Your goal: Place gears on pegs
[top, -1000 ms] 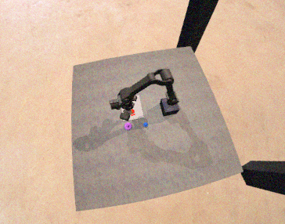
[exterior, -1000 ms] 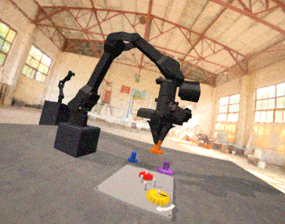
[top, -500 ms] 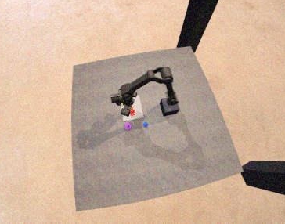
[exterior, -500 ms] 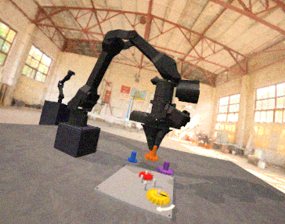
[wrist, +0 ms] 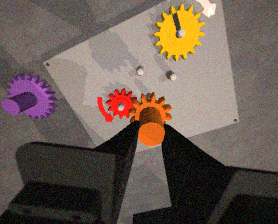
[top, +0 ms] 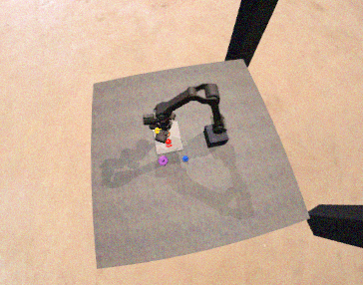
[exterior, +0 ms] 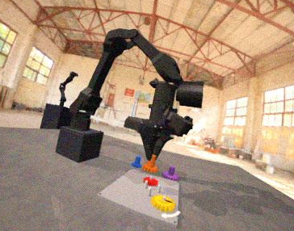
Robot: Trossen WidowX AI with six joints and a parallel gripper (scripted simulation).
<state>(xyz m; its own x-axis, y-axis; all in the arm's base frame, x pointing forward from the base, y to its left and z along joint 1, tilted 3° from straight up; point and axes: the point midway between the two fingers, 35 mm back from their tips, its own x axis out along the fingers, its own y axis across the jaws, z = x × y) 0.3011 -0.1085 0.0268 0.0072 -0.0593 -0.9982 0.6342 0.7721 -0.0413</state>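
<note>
Seen from outside: a second, smaller black arm on a dark block, at nine o'clock. Two windows toward ten. Rusty roof trusses across twelve. From above, I note a black pillar at one o'clock, another black beam at four.

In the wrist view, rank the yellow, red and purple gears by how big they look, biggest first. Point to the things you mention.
Yellow gear [exterior: 157, 202] [wrist: 170, 42] [top: 158, 131] and purple gear [exterior: 170, 177] [wrist: 42, 95] [top: 160, 163]: too alike to rank.
Red gear [exterior: 150, 182] [wrist: 114, 98] [top: 168, 142]: smallest.
</note>
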